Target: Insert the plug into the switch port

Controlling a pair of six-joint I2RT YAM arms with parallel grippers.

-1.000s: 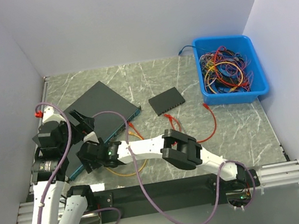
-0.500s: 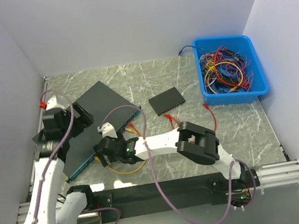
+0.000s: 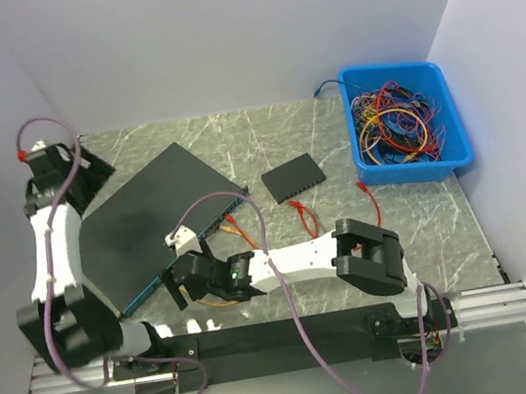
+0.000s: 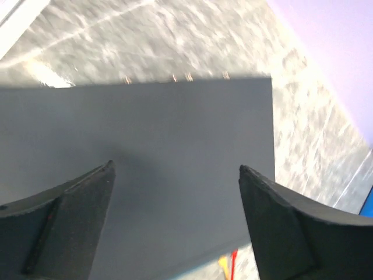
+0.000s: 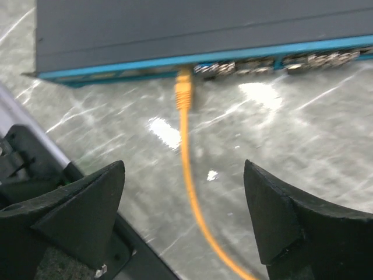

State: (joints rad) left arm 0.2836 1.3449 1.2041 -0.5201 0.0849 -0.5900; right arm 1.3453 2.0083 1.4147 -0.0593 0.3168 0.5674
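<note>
Top external view, L to R: left gripper (image 3: 89, 171) is raised near the far-left corner of the desk (image 3: 264, 137), above the far-left corner of the switch (image 3: 148, 219), a large flat dark unit w/ blue front face lying diagonally across the left half of the desk. Left wrist view: fingers (image 4: 64, 221) apart, nothing between them, dark top of the switch below, no contact. Right wrist view: plug (image 5: 184, 87), orange, sits in a port on the blue front face, well in from that face's left end as this view shows it; its orange cable (image 5: 192, 192) runs from it across the marbled desk toward the camera, passing between the fingers w/o touching either. Right gripper (image 3: 179, 281) is low at the switch's front, near the desk's near edge, arm stretched across from the right base; fingers (image 5: 87, 198) wide apart, holding nothing, just short of the front face. Further R: small dark box (image 3: 293, 178) about mid-desk, apart from the switch; red cable (image 3: 374, 210) lying loose on the desk to the R of it; blue bin (image 3: 450, 124) at the far-right corner, full of tangled cables, one blue lead hanging over its far-left rim.
</note>
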